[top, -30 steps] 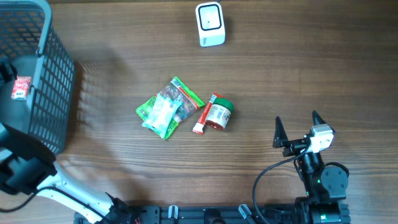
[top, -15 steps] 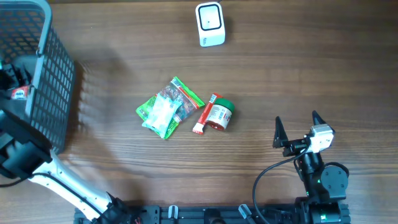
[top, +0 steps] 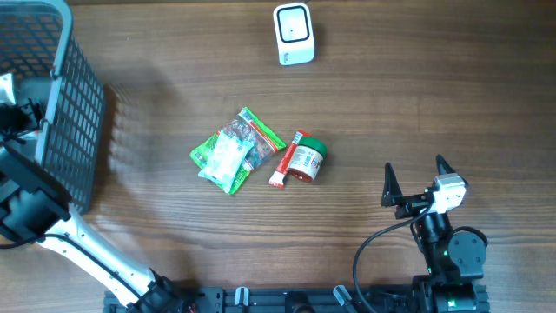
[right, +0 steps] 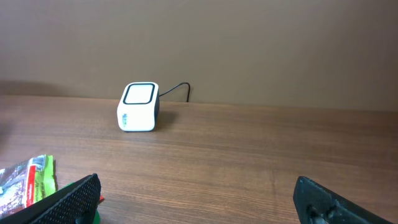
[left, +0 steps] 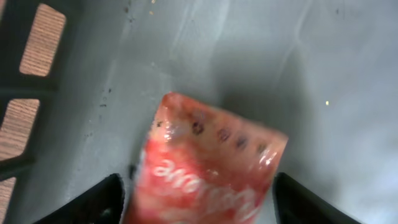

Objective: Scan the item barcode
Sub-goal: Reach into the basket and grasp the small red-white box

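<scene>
Now we see the wooden table (top: 434, 104) from above, with the grey mesh basket (top: 82, 122) at its far left corner. The left arm (top: 35, 217) rises from the near edge, bends at its elbow and reaches over the rim into the basket. The right arm (top: 452, 248) sits folded at the near right, well apart from everything, with the right gripper (top: 413, 165) spread wide and holding nothing. The scanner (top: 293, 33) stands at the far edge, its face up. The green packets (top: 230, 152) lie mid-table, with a jar (top: 306, 159) just beside them and a red tube (top: 285, 161) against the jar.

On the left wrist view, the left gripper (left: 198, 180) points down at the basket floor. The red packet (left: 211, 162) lies tilted between its fingers (left: 106, 199). We cannot tell whether they pinch it or only flank it.
</scene>
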Tool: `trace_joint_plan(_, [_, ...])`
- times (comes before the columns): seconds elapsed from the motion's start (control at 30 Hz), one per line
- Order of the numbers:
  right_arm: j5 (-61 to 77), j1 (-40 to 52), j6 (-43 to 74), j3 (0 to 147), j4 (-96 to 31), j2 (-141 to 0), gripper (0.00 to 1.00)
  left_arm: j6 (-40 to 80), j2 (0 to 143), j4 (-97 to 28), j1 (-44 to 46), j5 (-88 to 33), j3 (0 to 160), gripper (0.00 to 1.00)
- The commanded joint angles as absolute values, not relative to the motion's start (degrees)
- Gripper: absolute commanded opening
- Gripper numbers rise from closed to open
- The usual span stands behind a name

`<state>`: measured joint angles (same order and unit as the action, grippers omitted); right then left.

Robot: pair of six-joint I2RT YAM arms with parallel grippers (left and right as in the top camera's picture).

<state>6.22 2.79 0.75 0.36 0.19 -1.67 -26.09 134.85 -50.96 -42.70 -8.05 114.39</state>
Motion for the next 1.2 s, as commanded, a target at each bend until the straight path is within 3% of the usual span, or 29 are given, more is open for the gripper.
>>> trace_joint_plan(0.0, [6.50, 2.39, 0.38, 0.30, 0.38, -1.72, 1.00, -26.59, 136.22, -52.23, -42.63, -8.95, 114.32, 0.64])
trace_joint_plan(0.17, [6.50, 2.39, 0.38, 0.30, 0.38, -1.72, 1.00, -26.61, 136.22, -53.71, -42.63, -8.95, 114.32, 0.52])
trace_joint_plan(0.47, [6.50, 2.39, 0.40, 0.30, 0.38, -1.72, 1.00, -26.57, 134.26, -54.41, -42.65, -8.97, 114.41, 0.40])
trace_joint_plan(0.83, [6.50, 2.39, 0.38, 0.30, 0.38, -1.72, 1.00, -26.13, 119.46, -55.96, -42.61, -8.95, 114.45, 0.40])
trace_joint_plan(1.17, [6.50, 2.39, 0.40, 0.30, 0.38, -1.72, 1.00, -21.80, 97.69, -65.95, -42.48, -10.72, 114.45, 0.40])
